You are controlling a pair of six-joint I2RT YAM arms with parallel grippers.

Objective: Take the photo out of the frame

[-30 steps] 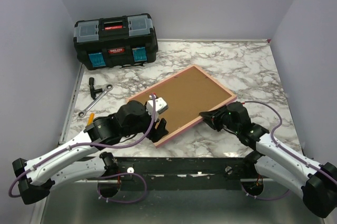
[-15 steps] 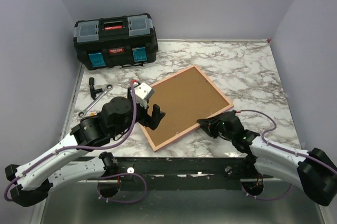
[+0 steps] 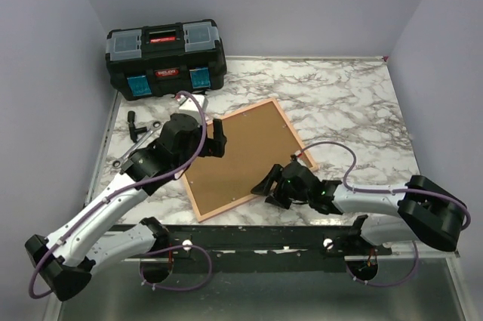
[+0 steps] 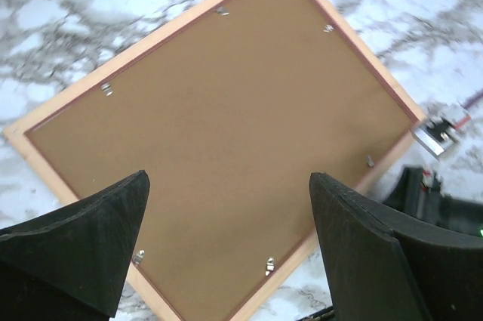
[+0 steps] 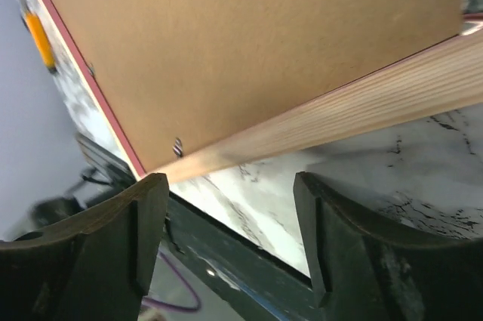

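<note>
The frame (image 3: 295,134) lies face down near the middle of the marble table (image 3: 355,102), turned at a slant so one corner points to the far side. All I can see of it is its pink border and the brown backing board (image 3: 241,158) sitting inside that border. Small metal clips (image 4: 269,265) around the inner edge lie over the board. The photo is hidden from here, since only the back of the frame is up.

The left gripper (image 4: 228,181) hangs above the frame's far left part. Its two black fingers (image 4: 90,230) are spread wide and there is nothing between them, only the board below. The right gripper (image 5: 230,179) sits low by the frame's near right edge, close to the table's front lip. Its jaws are also apart and hold nothing, and the frame's pale wooden side runs just ahead of the fingertips. I cannot tell whether it touches the frame.

At the far left corner stands a black toolbox (image 3: 166,57) with a red handle and blue latches. Its lid is down, so whatever is inside is out of sight. A wrench (image 3: 139,143) lies on the table between the toolbox and the left arm.
</note>
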